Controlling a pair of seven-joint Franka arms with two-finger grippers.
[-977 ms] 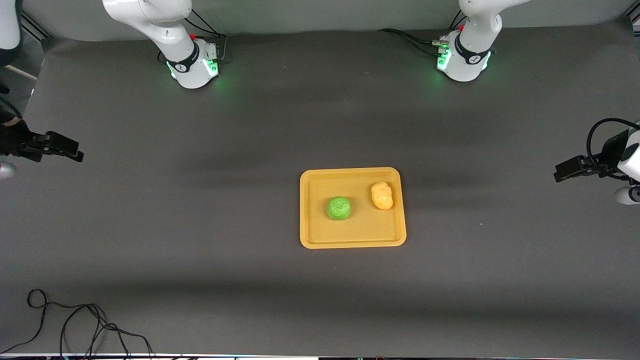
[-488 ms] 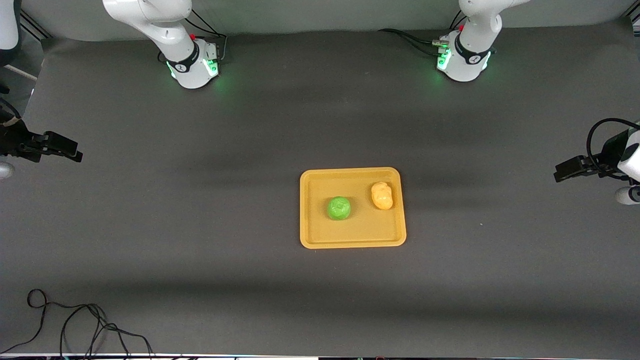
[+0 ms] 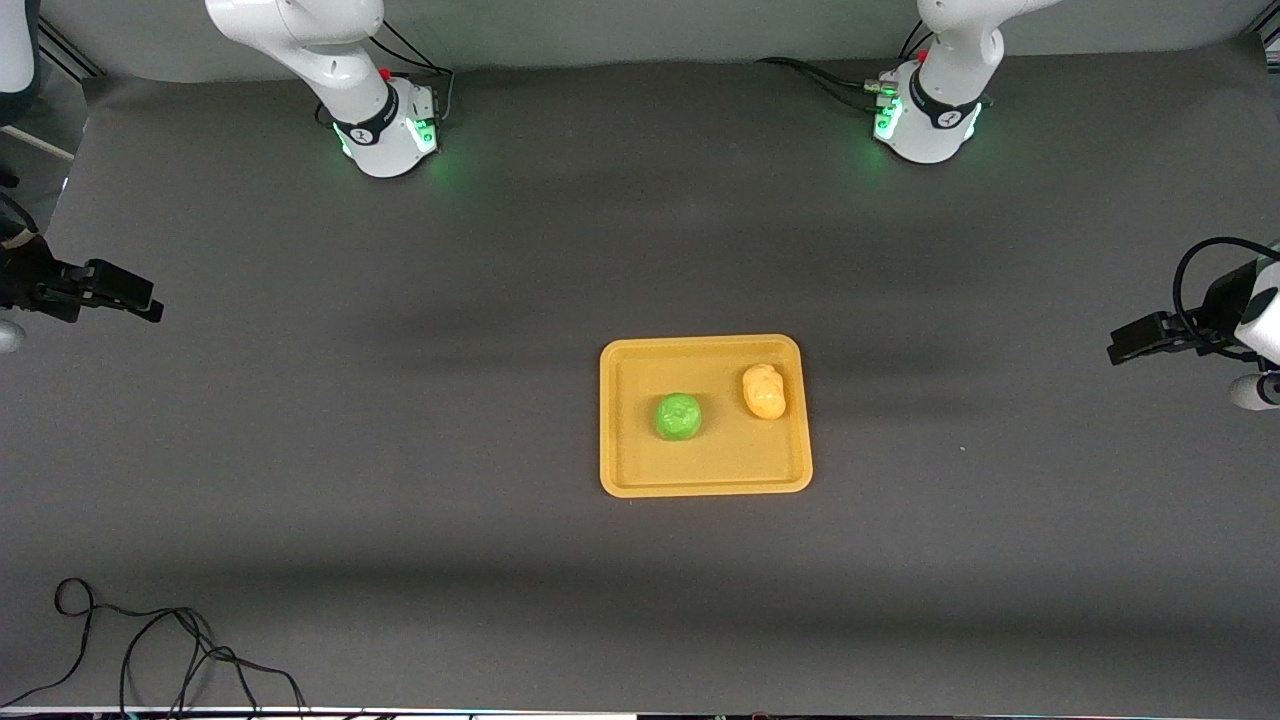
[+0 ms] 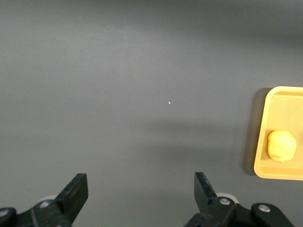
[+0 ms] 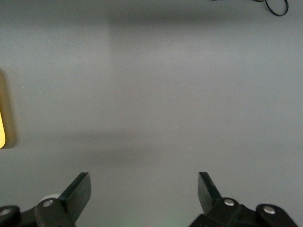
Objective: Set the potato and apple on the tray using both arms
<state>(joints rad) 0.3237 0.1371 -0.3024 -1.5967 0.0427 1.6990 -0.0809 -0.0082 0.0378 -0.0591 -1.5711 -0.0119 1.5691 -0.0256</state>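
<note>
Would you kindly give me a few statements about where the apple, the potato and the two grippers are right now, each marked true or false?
1. The apple lies on the tray. True.
2. The potato lies on the bare table beside the tray. False: it lies on the tray, toward the left arm's end of it.
3. The left gripper is open and holds nothing. True.
4. The right gripper hangs over the tray. False: it is over the table at the right arm's end, well away from the tray, open and empty.
5. The apple and the potato touch. False: a gap of tray floor shows between them.
</note>
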